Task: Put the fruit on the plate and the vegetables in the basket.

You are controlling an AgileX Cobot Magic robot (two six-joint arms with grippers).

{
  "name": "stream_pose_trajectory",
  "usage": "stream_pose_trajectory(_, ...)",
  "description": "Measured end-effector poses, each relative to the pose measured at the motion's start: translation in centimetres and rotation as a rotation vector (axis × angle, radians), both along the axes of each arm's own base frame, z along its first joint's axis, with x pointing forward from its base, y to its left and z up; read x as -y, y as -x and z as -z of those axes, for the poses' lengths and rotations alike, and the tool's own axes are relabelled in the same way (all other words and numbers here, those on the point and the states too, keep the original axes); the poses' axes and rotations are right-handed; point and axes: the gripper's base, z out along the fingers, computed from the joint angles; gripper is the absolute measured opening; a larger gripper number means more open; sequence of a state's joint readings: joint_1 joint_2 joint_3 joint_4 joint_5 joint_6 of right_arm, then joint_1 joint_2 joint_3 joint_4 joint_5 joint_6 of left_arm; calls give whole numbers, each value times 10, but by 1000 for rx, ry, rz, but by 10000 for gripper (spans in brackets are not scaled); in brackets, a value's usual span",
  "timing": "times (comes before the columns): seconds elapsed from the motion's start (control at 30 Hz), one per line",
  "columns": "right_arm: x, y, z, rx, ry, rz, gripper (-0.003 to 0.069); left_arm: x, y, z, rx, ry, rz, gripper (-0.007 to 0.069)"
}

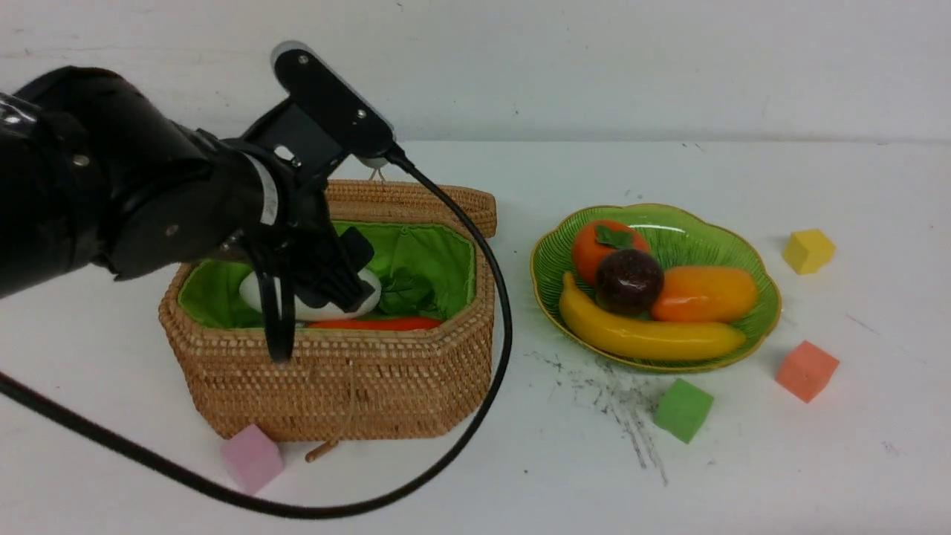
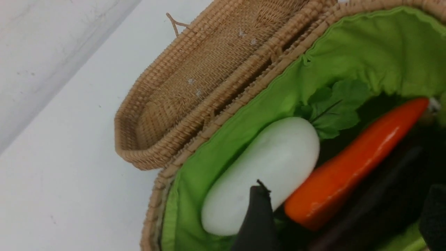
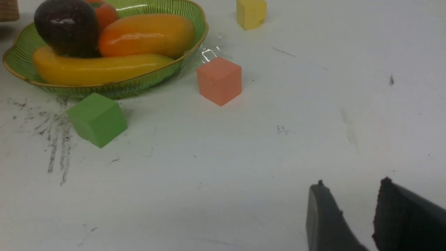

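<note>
The wicker basket [image 1: 334, 349] [image 2: 209, 125] stands with its lid [image 1: 416, 197] folded back. Inside it, on the green lining, lie the white radish [image 1: 251, 291] [image 2: 264, 167] and the orange-red carrot [image 1: 379, 324] [image 2: 359, 160]. My left gripper [image 1: 334, 290] [image 2: 345, 209] hangs open above the basket. On the green plate [image 1: 669, 215] [image 3: 21, 59] rest the persimmon [image 1: 594, 249], mangosteen [image 1: 628, 280], mango [image 1: 704, 294] and banana [image 1: 646, 334]. My right gripper [image 3: 352, 184] is open and empty over bare table; the front view does not show it.
Foam cubes lie around the plate: yellow [image 1: 807, 250], salmon [image 1: 807, 370] and green [image 1: 683, 409]. A pink cube [image 1: 252, 458] sits at the basket's front. The left arm's black cable [image 1: 490, 297] loops across the table beside the basket.
</note>
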State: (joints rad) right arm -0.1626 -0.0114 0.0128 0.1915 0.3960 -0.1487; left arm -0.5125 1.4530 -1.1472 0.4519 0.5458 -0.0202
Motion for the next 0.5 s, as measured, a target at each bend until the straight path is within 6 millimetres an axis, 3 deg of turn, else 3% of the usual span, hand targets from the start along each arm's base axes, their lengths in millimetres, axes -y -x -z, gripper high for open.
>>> stream_pose_trajectory(0.2,0,0,0,0,0,0,238,-19,41,-25,-151,112,-108,547)
stream_pose_trajectory(0.3,0,0,0,0,0,0,238,-31,80,-41,-306,189,-150,480)
stream_pose_trajectory(0.33,0,0,0,0,0,0,238,-32,81,-42,-301,192,-148,474)
stream_pose_trajectory(0.43,0,0,0,0,0,0,238,-46,123,-57,-414,214,-124,331)
stream_pose_trajectory(0.5,0,0,0,0,0,0,238,-52,135,-62,-424,224,-113,274)
